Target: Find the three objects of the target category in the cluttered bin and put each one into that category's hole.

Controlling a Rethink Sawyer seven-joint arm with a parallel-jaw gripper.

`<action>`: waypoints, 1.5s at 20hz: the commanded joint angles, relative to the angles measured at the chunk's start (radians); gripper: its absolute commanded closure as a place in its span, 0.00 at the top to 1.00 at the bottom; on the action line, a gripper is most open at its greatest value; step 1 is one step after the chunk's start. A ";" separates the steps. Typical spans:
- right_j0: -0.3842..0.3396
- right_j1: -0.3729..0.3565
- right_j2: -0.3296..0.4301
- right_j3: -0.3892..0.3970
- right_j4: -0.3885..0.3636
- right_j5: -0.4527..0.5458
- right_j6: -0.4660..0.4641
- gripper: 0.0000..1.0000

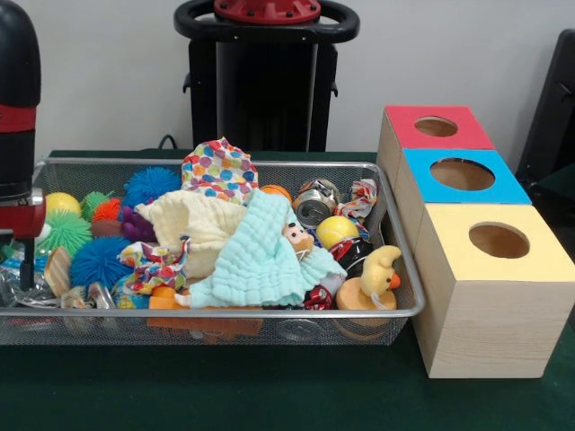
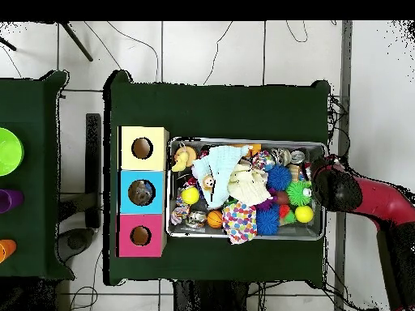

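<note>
A wire mesh bin (image 1: 225, 312) (image 2: 243, 238) holds a jumble of objects. On top lie a mint cloth (image 1: 260, 256), a cream cloth (image 1: 193, 224) and a polka-dot cloth (image 1: 218, 171) (image 2: 239, 223). Spiky balls in blue (image 1: 97, 260), green (image 1: 65, 232) and orange (image 1: 106, 209) fill the left end. A crushed can (image 1: 314, 206), a yellow ball (image 1: 337, 231) and a yellow duck toy (image 1: 382, 269) sit toward the right. My gripper (image 1: 22, 274) (image 2: 320, 180) hangs low over the bin's left end in the front view, beside the spiky balls. It is open.
Three wooden boxes with round holes stand beside the bin: red (image 1: 437, 127) (image 2: 140, 236), blue (image 1: 463, 175) (image 2: 142, 193) and yellow (image 1: 499, 242) (image 2: 142, 148). Something shows inside the blue box's hole from above. The arm (image 2: 365, 201) reaches in across the table edge.
</note>
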 commanded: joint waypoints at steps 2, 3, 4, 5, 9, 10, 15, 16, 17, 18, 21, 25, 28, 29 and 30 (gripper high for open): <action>-0.036 0.036 -0.006 0.066 0.004 -0.040 0.076 1.00; -0.040 0.043 -0.004 0.068 0.008 -0.037 0.075 1.00; -0.042 0.048 -0.006 0.069 0.012 -0.035 0.077 1.00; -0.041 0.058 -0.009 0.061 0.019 -0.022 0.079 1.00; -0.044 0.091 -0.009 0.043 0.049 0.022 0.074 1.00; -0.042 0.096 -0.012 0.038 0.052 0.030 0.071 1.00; -0.037 0.132 -0.032 -0.009 0.056 0.068 0.042 1.00; -0.037 0.138 -0.035 -0.019 0.056 0.072 0.036 1.00; -0.036 0.146 -0.041 -0.027 0.053 0.069 0.032 1.00; -0.037 0.156 -0.045 -0.035 0.051 0.067 0.029 1.00; -0.037 0.179 -0.058 -0.058 0.041 0.061 0.022 1.00; -0.034 0.187 -0.072 -0.056 0.031 0.042 0.029 1.00; -0.021 0.166 -0.079 -0.044 0.031 0.040 0.040 1.00; -0.018 0.161 -0.080 -0.042 0.031 0.040 0.042 1.00; -0.017 0.160 -0.081 -0.040 0.030 0.040 0.042 1.00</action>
